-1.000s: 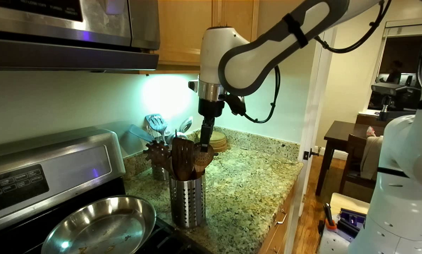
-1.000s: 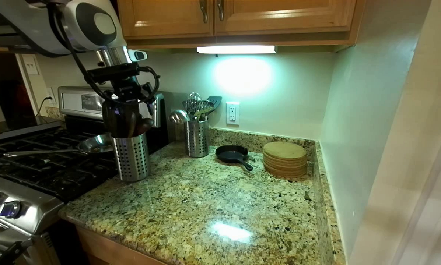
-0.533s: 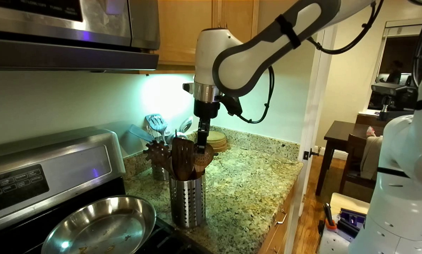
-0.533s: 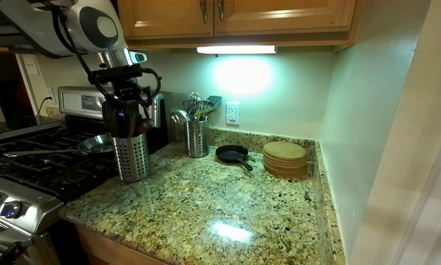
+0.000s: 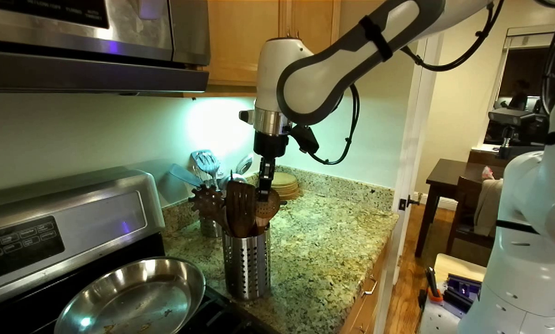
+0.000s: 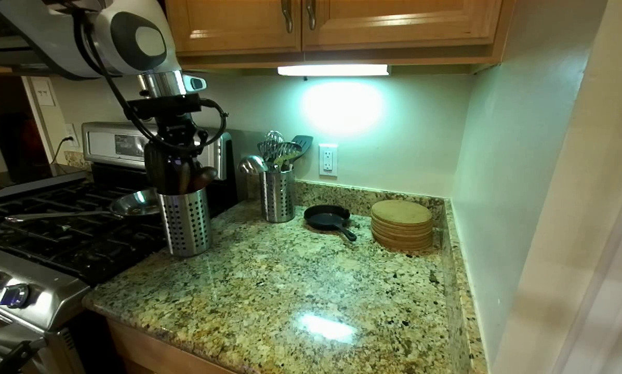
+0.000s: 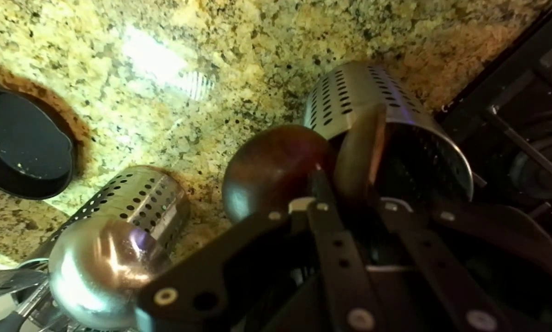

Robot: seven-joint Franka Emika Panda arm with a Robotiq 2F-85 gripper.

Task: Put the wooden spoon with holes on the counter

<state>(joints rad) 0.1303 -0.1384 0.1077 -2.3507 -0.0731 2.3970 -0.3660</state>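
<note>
The wooden spoon with holes [image 5: 269,209] stands head up among darker wooden utensils in the perforated metal canister [image 5: 248,269]. My gripper [image 5: 264,197] points straight down at its oval head, with the fingers closing on it. From the wrist, a light brown wooden edge that I take for this spoon [image 7: 359,152] shows between the dark fingers [image 7: 323,189]; the far finger's tip is in shadow. Beside it bulges a dark brown rounded wooden bowl [image 7: 276,170]. The speckled granite counter [image 6: 290,291] lies beneath the canister. The spoon's lower handle is hidden inside.
A second canister [image 6: 278,195] with metal utensils, a small black skillet [image 6: 325,217] and a stack of round tan boards [image 6: 401,223] stand along the back. A steel pan [image 5: 138,297] rests on the stove beside the canister. Wall cabinets [image 6: 342,26] hang above.
My gripper has shifted slightly towards the stove side and its jaws are coming together on the spoon's head. The spoon has barely moved; the canister stays put.
</note>
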